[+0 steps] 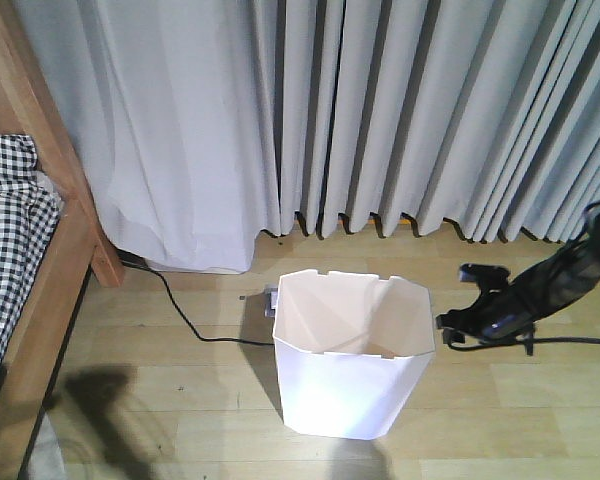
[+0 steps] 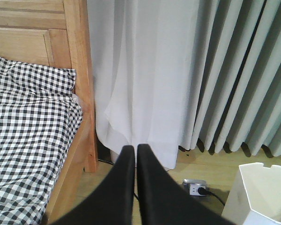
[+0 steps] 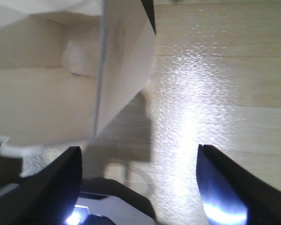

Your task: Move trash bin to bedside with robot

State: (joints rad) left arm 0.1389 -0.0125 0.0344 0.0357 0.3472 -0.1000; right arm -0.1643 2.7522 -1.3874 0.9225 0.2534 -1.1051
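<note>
The white trash bin (image 1: 350,390) stands upright on the wooden floor, with a cream inside and a faceted rim. My right arm reaches in from the right, and my right gripper (image 1: 460,298) is open just off the bin's right rim. In the right wrist view the right gripper (image 3: 139,150) has its jaws wide apart, and the bin wall (image 3: 51,93) lies just ahead, nearer the left finger and not held. My left gripper (image 2: 135,154) is shut and empty, raised and pointing at the curtain beside the bed post (image 2: 79,70). The bed with checked bedding (image 1: 5,230) is at far left.
Grey curtains (image 1: 380,110) hang along the back wall. A power strip (image 2: 195,188) lies on the floor behind the bin, with a black cable (image 1: 180,315) running towards the bed post. The bin's corner (image 2: 262,192) shows low right in the left wrist view.
</note>
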